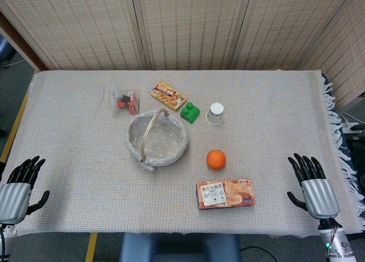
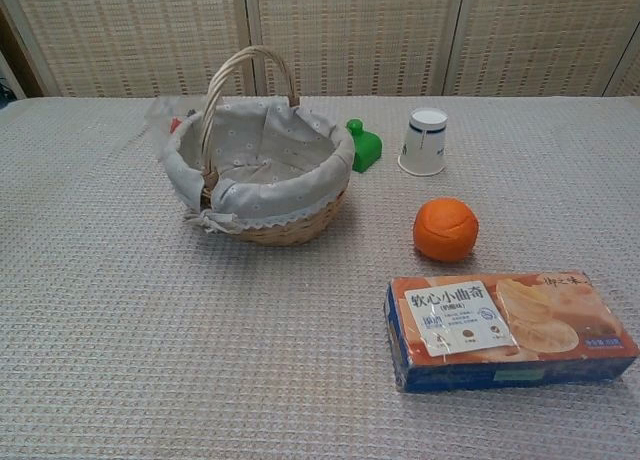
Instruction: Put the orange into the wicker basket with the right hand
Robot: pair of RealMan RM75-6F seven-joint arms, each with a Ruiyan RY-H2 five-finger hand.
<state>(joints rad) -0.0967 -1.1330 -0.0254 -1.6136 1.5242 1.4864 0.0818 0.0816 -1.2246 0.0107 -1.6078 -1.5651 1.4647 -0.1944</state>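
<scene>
The orange (image 1: 216, 159) sits on the cloth just right of the wicker basket (image 1: 155, 139), apart from it, with a cookie box (image 1: 225, 193) near its front. A paper cup (image 1: 215, 113) stands behind the orange. Well right of the basket, the right hand (image 1: 312, 185) rests empty, fingers spread; the left hand (image 1: 18, 188) likewise, far left.

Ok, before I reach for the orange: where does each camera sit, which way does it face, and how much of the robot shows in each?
Head view: high, looking steeply down on the whole table; the left hand and right hand rest open at the near corners.
Chest view: lower, but well above the table, facing the screen behind; no hands show.
Shared: wicker basket, orange, biscuit box, paper cup, green block.
</scene>
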